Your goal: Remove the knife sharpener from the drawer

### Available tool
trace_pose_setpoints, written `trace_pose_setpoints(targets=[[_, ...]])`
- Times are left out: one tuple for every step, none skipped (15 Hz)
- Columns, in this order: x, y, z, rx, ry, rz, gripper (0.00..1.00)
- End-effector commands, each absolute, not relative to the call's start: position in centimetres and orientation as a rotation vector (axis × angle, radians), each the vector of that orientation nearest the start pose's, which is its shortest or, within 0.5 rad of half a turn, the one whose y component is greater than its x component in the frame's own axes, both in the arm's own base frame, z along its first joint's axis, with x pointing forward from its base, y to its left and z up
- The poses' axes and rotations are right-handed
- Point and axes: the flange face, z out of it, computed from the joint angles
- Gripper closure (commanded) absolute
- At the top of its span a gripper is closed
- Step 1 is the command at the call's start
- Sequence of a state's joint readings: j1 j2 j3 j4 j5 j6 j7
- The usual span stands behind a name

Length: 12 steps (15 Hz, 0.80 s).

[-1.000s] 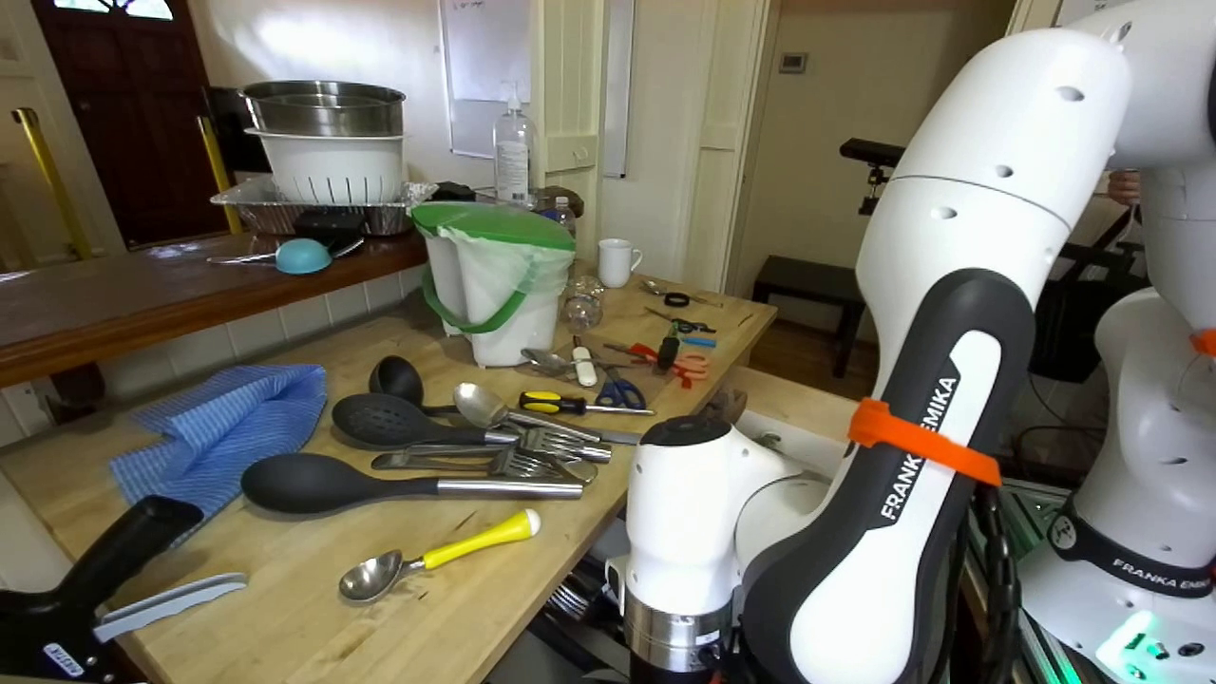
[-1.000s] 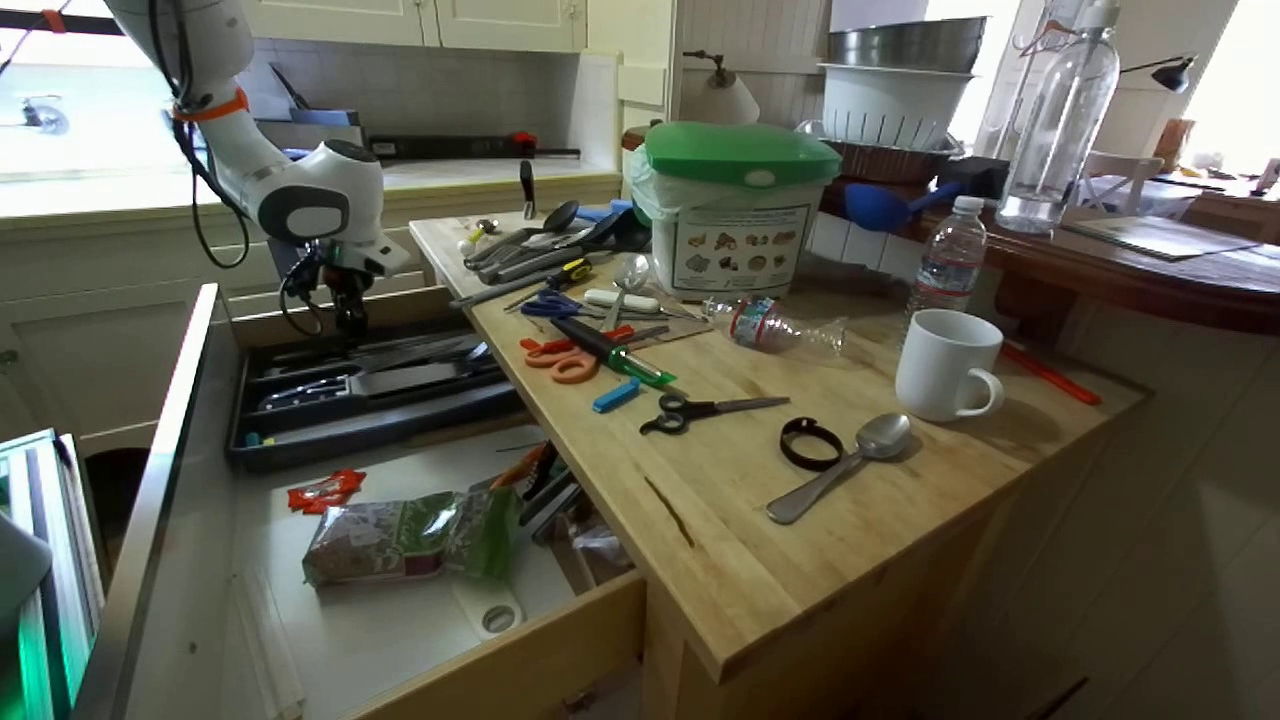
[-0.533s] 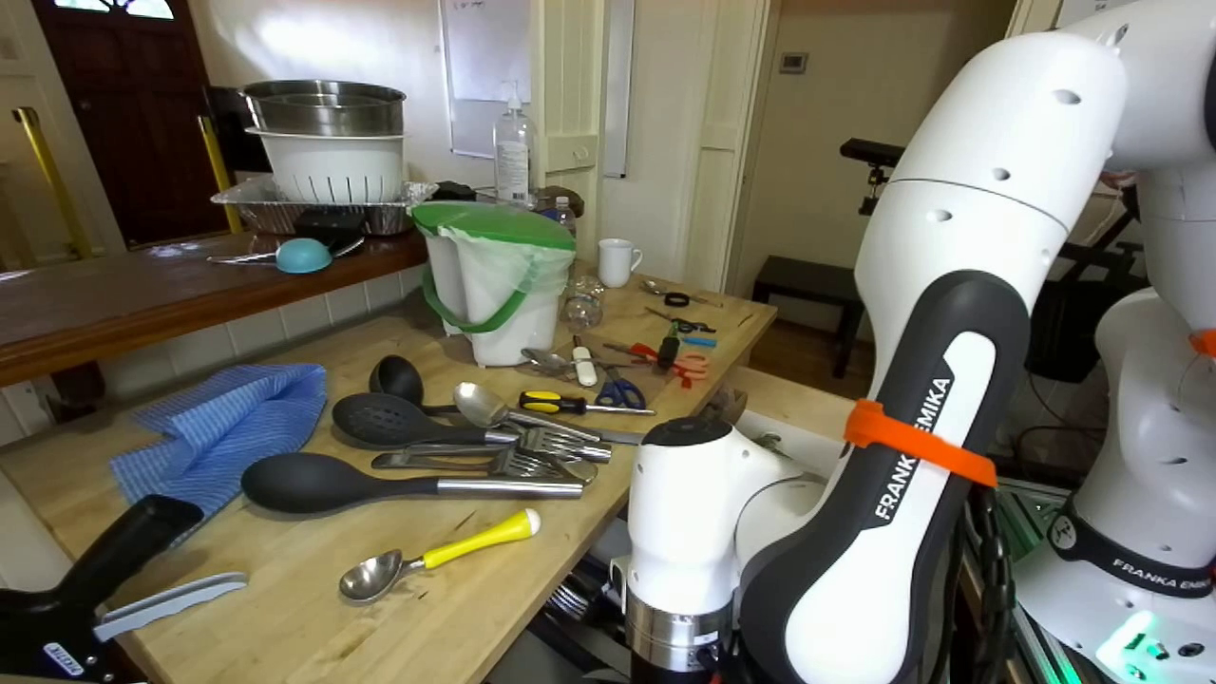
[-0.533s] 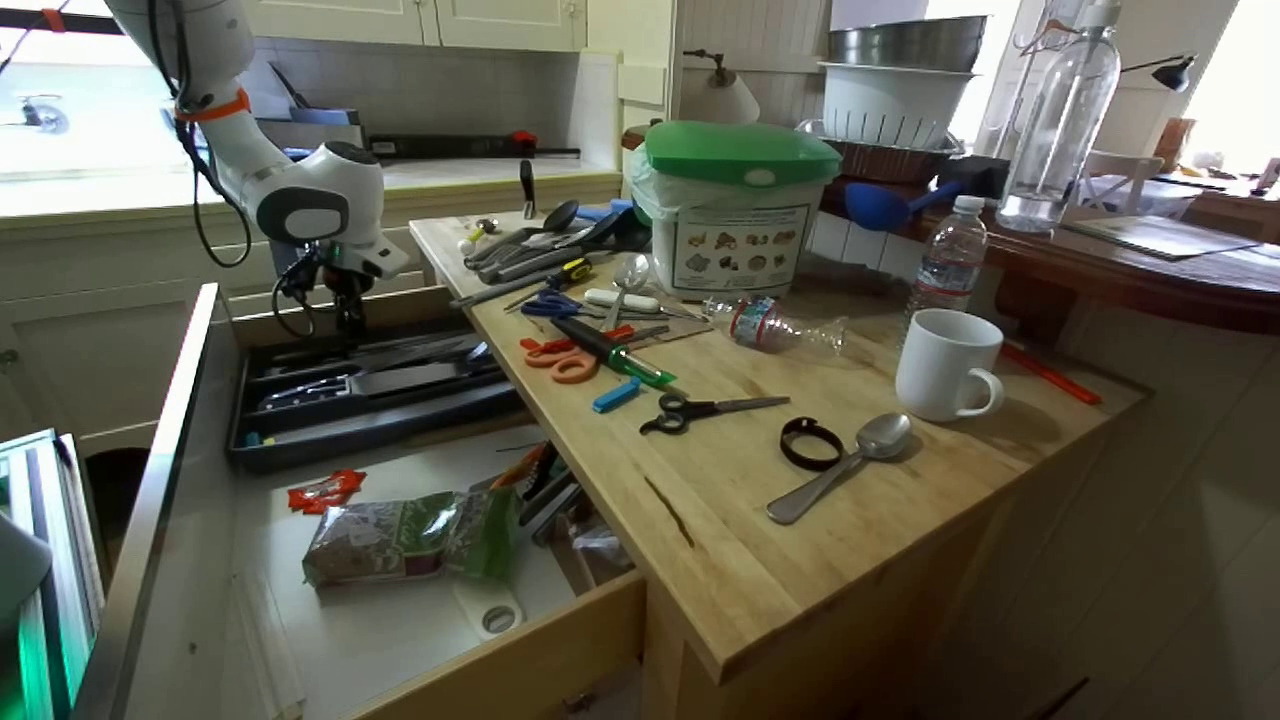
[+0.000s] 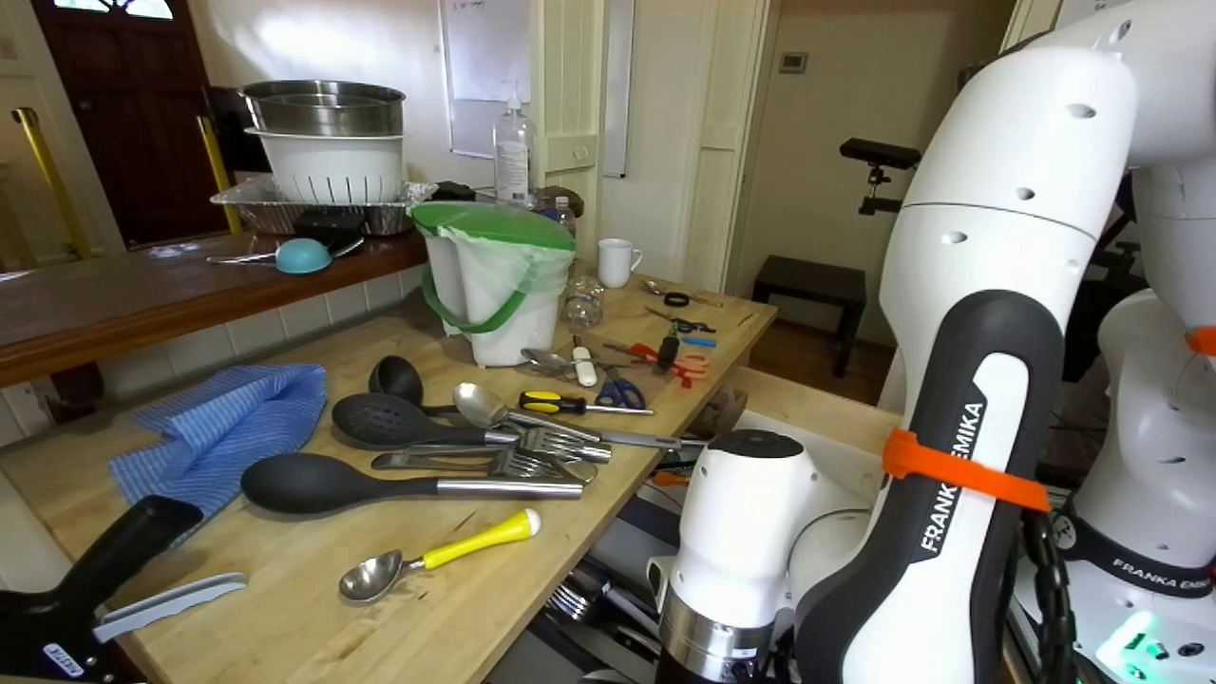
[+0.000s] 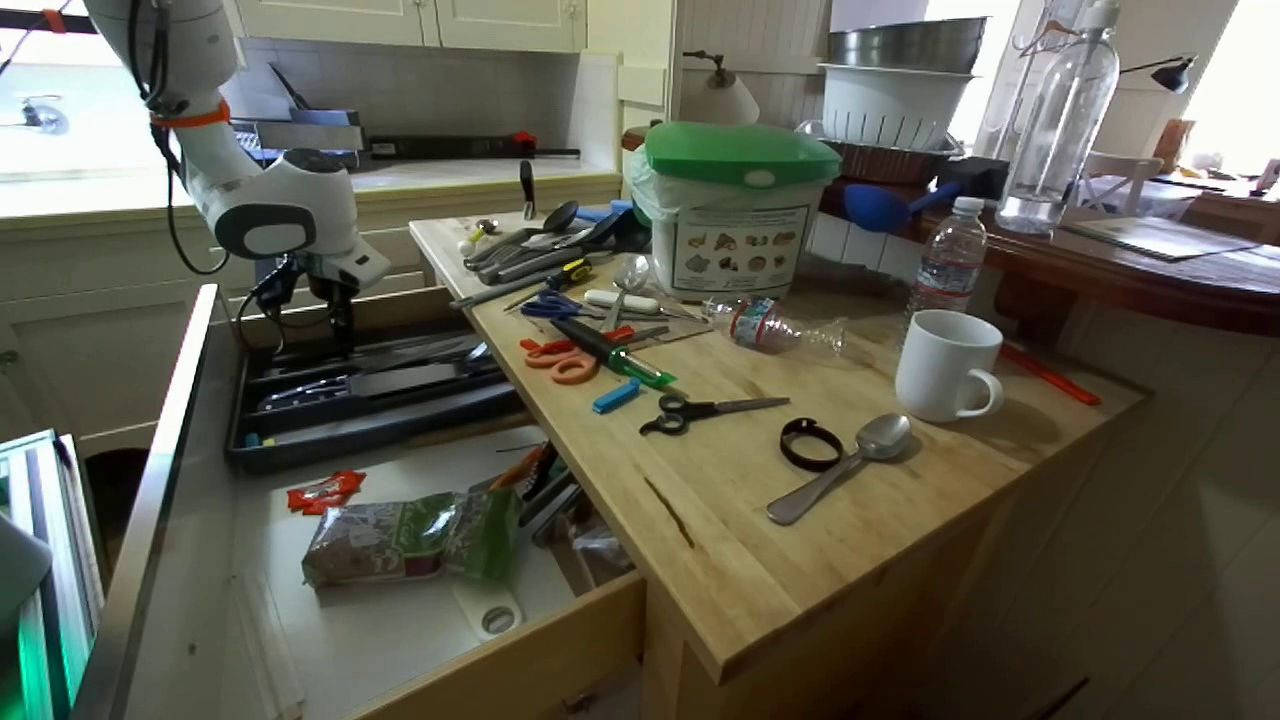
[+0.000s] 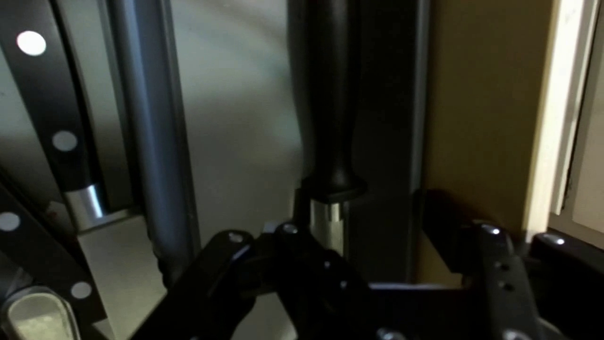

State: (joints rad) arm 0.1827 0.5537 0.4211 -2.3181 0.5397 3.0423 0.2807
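Observation:
In the wrist view the knife sharpener (image 7: 332, 94) lies lengthwise, a black handle with a collar and a ribbed metal rod below it. My gripper (image 7: 359, 208) stands open over it, one finger at each side of the rod. The rod is close beside the left finger; a wide gap separates it from the right finger. Whether the left finger touches it, I cannot tell. The drawer (image 6: 540, 650) is pulled out, and my gripper (image 6: 342, 325) points down into the black utensil tray at its far end. In an exterior view the arm's wrist (image 5: 717, 641) shows, with the fingers out of view.
Black-handled knives (image 7: 42, 94) lie left of a tray divider (image 7: 153, 118). The drawer's wooden wall (image 7: 481, 104) is close to the right finger. A plastic bag (image 6: 400, 540) fills part of the drawer. The worktop (image 6: 900, 560) overhangs it, bearing utensils and a green-lidded bin (image 6: 740, 210).
Over the last half second the arm has shifted left and slightly down in one exterior picture, rightward and down in the other. The drawer's contents look unmoved.

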Motion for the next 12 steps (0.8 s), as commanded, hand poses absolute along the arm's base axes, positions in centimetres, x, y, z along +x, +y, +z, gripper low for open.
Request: trace_pose_setpoints(targets=[[43.7, 27.7, 14.0, -2.735, 0.426, -0.006, 0.05], [44.1, 27.1, 13.3, -2.76, 0.416, -0.005, 0.24], [44.0, 26.9, 13.2, -2.759, 0.423, 0.0, 0.17], [44.0, 26.7, 13.2, -2.758, 0.428, 0.003, 0.08], [44.0, 26.6, 13.2, -2.757, 0.43, 0.005, 0.05], [44.0, 26.6, 13.2, -2.757, 0.43, 0.005, 0.04], [44.0, 26.6, 13.2, -2.756, 0.43, 0.005, 0.05], [44.0, 26.6, 13.2, -2.756, 0.43, 0.005, 0.05], [44.0, 26.6, 13.2, -2.756, 0.43, 0.005, 0.05], [44.0, 26.6, 13.2, -2.756, 0.43, 0.005, 0.01], [44.1, 26.3, 13.6, -2.752, 0.42, 0.0, 0.01], [44.0, 25.9, 13.9, -2.747, 0.427, 0.001, 0.0]])
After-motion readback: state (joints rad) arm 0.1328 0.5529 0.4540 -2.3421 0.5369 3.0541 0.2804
